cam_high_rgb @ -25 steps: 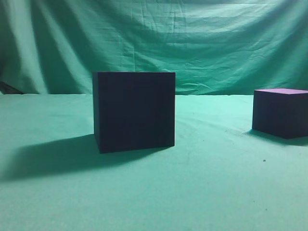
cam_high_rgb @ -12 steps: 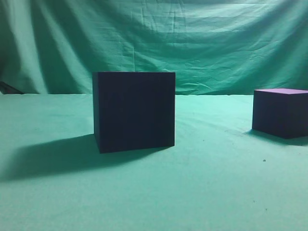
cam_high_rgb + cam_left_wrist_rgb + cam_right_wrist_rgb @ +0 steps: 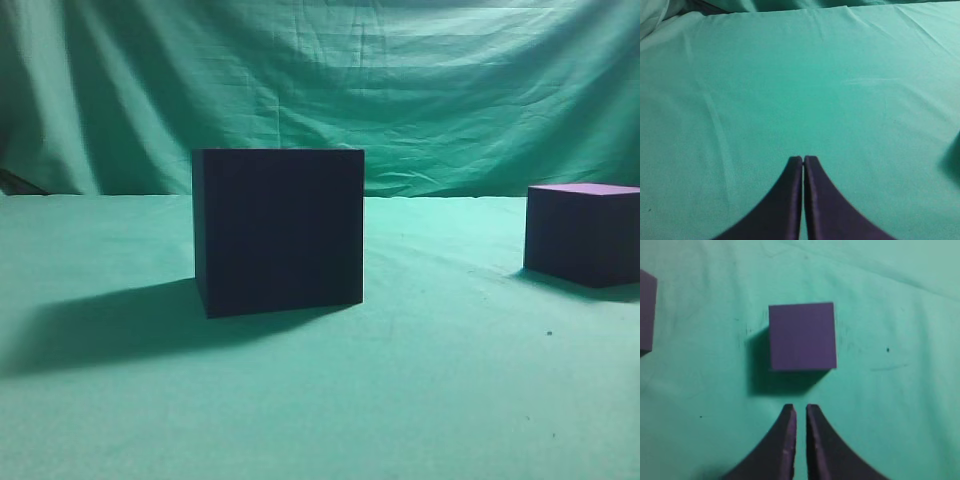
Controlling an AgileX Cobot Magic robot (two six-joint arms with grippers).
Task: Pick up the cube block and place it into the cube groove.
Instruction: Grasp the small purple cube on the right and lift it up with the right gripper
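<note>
On the green cloth-covered desk [image 3: 450, 400], exterior view, the large navy-black cube groove [image 3: 278, 232] stands left of centre, the small purple-topped cube block [image 3: 584, 232] well apart at right. Left wrist: dark fingers [image 3: 803, 161] pressed together, empty. Right wrist: fingers [image 3: 800, 410] nearly closed, empty, above the cube block [image 3: 802, 336].

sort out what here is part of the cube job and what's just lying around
Job: cube block, cube groove, right tool above the block, nearly shut.
Lying about: nothing loose; only the green cloth and the left tool, shut over bare cloth.
</note>
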